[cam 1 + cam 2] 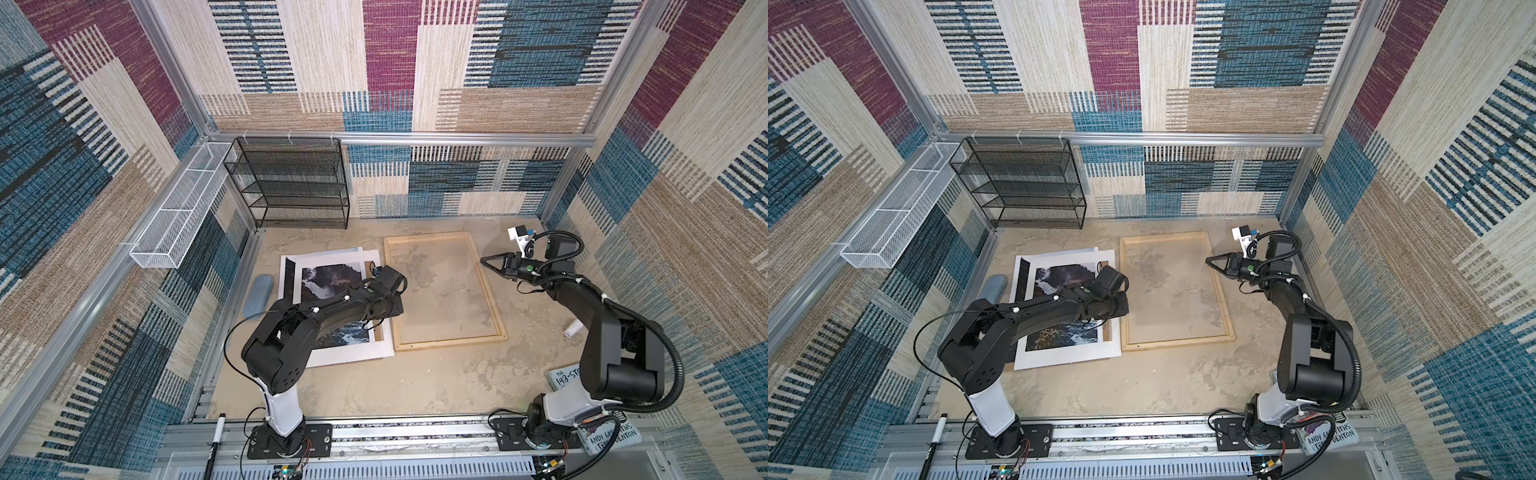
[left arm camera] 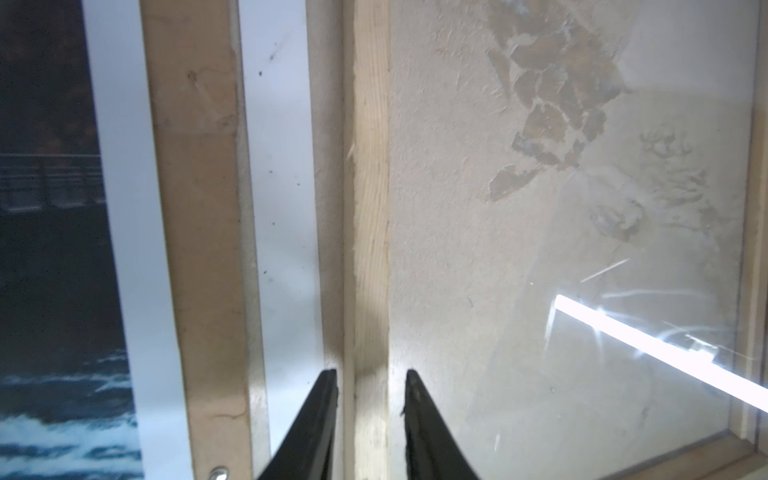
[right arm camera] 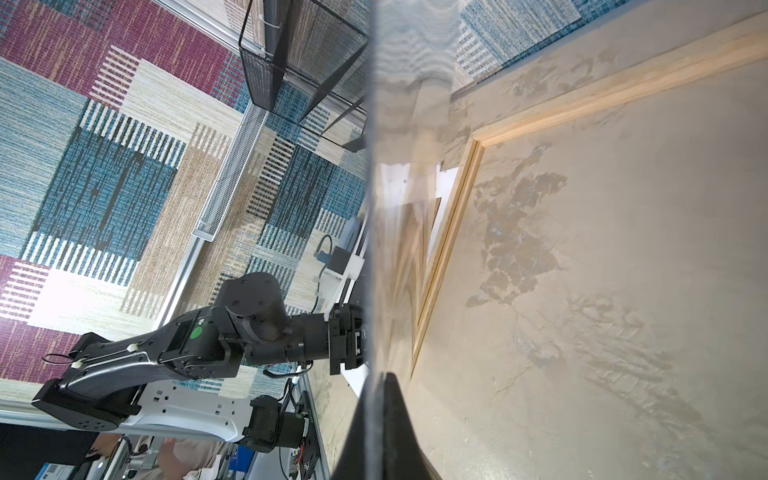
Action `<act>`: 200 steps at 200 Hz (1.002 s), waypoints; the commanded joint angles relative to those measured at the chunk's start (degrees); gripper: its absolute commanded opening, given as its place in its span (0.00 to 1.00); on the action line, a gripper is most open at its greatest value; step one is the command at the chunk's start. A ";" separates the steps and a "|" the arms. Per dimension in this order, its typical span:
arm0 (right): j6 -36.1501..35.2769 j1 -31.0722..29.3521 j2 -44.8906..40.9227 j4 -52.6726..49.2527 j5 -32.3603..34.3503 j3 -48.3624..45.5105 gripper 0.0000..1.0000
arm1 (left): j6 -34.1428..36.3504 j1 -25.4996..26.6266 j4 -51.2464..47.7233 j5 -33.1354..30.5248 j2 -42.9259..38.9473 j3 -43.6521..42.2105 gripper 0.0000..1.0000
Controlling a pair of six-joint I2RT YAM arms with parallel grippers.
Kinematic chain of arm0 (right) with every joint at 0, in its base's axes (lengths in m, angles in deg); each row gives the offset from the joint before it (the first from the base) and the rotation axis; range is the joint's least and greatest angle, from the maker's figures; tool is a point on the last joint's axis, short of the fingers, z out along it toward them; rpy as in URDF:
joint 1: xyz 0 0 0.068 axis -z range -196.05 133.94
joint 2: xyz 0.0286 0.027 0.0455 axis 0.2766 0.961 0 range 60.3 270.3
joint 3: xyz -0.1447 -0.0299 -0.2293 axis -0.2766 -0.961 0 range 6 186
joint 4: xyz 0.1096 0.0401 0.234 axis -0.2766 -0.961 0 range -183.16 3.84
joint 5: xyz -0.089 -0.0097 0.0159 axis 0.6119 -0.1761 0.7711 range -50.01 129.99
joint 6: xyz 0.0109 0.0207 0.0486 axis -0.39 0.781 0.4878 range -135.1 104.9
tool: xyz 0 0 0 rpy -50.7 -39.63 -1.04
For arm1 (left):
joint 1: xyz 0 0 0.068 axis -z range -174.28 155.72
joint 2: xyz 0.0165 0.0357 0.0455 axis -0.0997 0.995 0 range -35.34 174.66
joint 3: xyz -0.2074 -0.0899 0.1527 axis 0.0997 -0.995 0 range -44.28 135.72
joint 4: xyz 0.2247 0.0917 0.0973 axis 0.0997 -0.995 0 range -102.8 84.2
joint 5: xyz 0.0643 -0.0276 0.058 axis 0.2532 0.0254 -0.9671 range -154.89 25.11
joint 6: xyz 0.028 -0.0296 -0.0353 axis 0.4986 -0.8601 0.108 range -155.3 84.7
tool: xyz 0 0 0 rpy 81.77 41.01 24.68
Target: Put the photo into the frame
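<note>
The photo, a dark waterfall print, lies left on the table under a white mat, and my left arm crosses it. To its right lies the pale wooden frame. In the left wrist view my left gripper is open, its jaws either side of the frame's left strip without touching it. The photo's edge shows beside it. My right gripper is shut on the edge of a clear sheet over the frame's right side.
A brown backing board shows between the photo and the mat's right strip. A black mesh shelf and a white mesh basket stand at the back left. A grey-blue case lies left of the photo. Books sit by the right arm's base, a marker at the front.
</note>
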 commanded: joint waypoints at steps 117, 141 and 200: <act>-3.24 -4.30 9.91 2.10 -5.34 2.96 0.00 | 8.53 -8.42 -1.09 4.68 -2.28 -0.02 0.30; -4.99 -4.31 12.22 0.83 -6.03 4.06 0.00 | 8.55 -8.42 -0.68 5.73 -1.15 0.48 0.30; -9.37 -4.31 16.99 -3.20 -5.71 6.20 0.00 | 8.44 -8.42 -0.41 6.92 0.60 1.34 0.30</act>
